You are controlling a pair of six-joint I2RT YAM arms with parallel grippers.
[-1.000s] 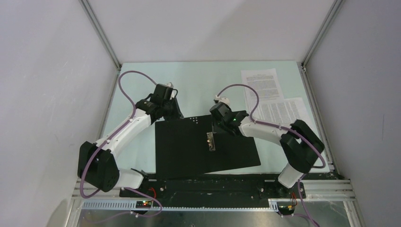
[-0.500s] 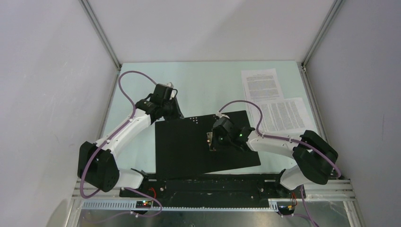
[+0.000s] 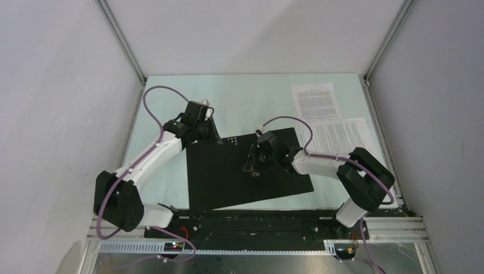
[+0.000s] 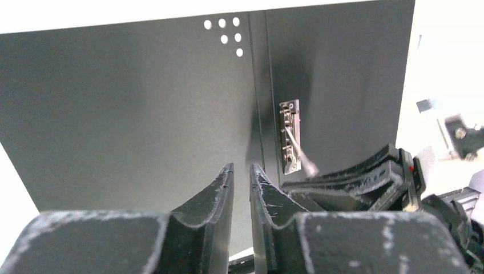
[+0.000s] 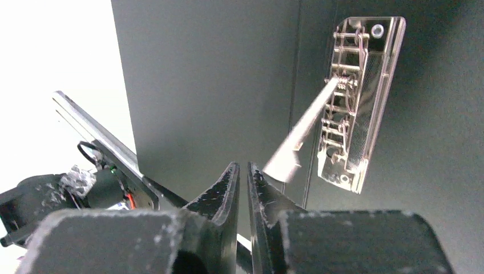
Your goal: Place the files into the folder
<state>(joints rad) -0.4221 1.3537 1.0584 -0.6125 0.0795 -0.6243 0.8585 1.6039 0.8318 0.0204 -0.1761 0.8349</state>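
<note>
The folder point(image 3: 222, 177) lies open on the table, black inside up, with white dots point(image 3: 231, 141) near its far edge. Its metal clip point(image 5: 359, 97) sits at the spine with its lever point(image 5: 302, 134) raised; it also shows in the left wrist view point(image 4: 290, 137). My right gripper point(image 3: 255, 167) is shut and empty, its tips point(image 5: 242, 166) just beside the lever's end. My left gripper point(image 3: 216, 138) is shut at the folder's far left corner, tips point(image 4: 241, 168) over the black cover. The files, two printed sheets point(image 3: 313, 101) point(image 3: 342, 137), lie at the far right.
Grey walls enclose the table on three sides. A black base rail point(image 3: 257, 220) runs along the near edge just below the folder. The nearer sheet lies right beside the folder's right cover, under my right arm's cable.
My right gripper has moved from the folder's far edge down and left to the clip at the spine. The left arm has stayed put.
</note>
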